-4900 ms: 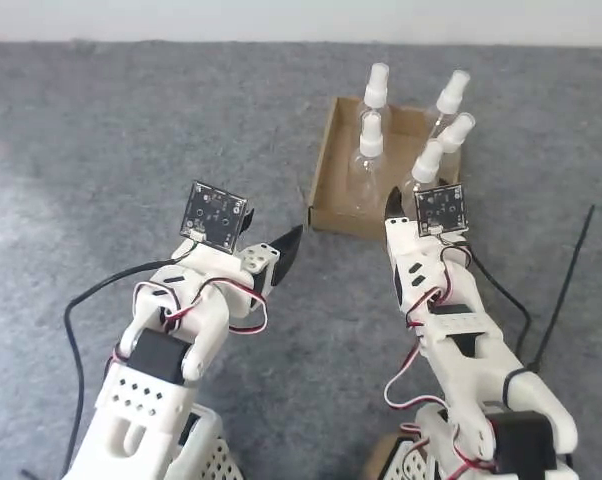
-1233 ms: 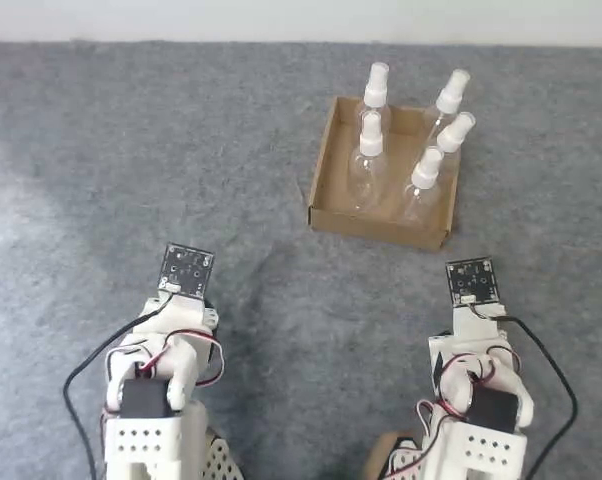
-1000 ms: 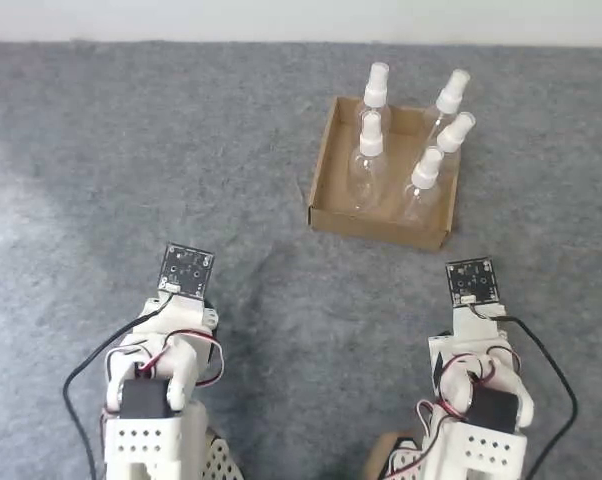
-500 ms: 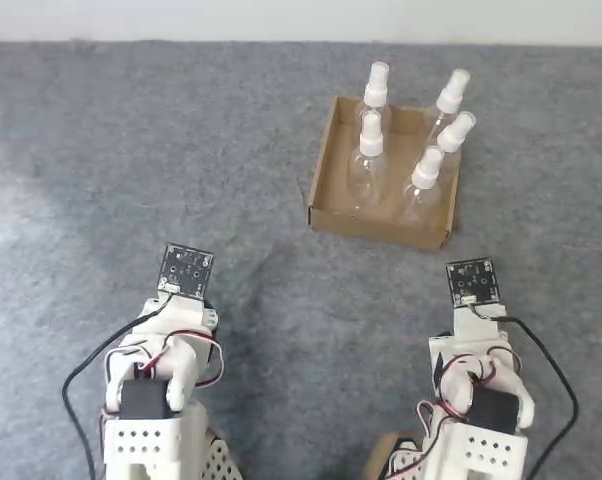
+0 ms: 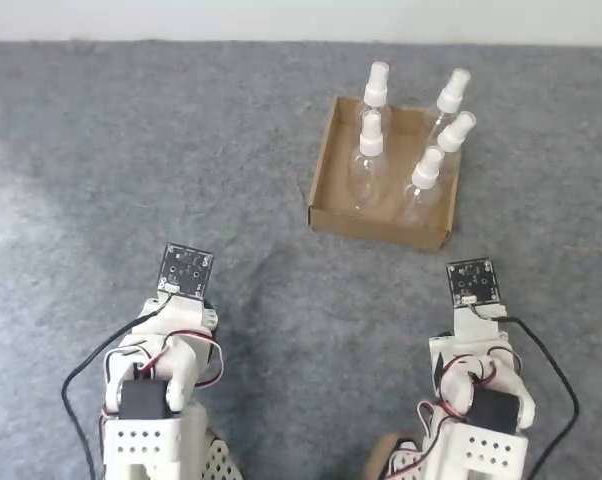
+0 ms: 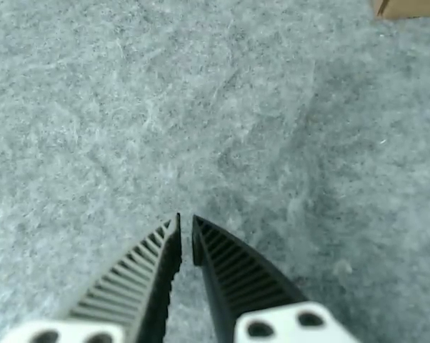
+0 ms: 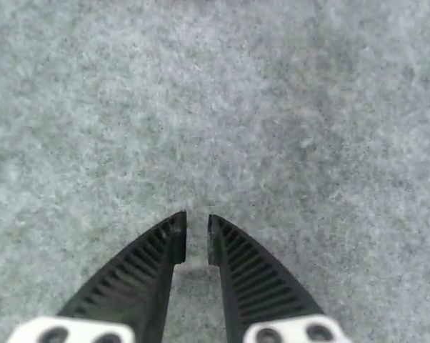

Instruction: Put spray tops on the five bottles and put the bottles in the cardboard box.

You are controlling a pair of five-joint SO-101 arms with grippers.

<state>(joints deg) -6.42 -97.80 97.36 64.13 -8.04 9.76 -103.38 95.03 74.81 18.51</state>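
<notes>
Five clear plastic bottles with white spray tops (image 5: 369, 150) stand inside the shallow brown cardboard box (image 5: 379, 228), upper right. The left gripper (image 6: 186, 223) and right gripper (image 7: 196, 223) sit closed and empty above grey carpet (image 5: 161, 150).

I take this for a robotics lab or hobbyist's test bench, though I see little of the room. Grey carpet (image 5: 131, 160) serves as worktop below a pale wall (image 5: 181, 18). The left arm (image 5: 156, 405) and right arm (image 5: 478, 405) are bare white printed shells trailing loose wires (image 5: 211, 365), with a plain cardboard box (image 5: 376, 224) as the fixture.
</notes>
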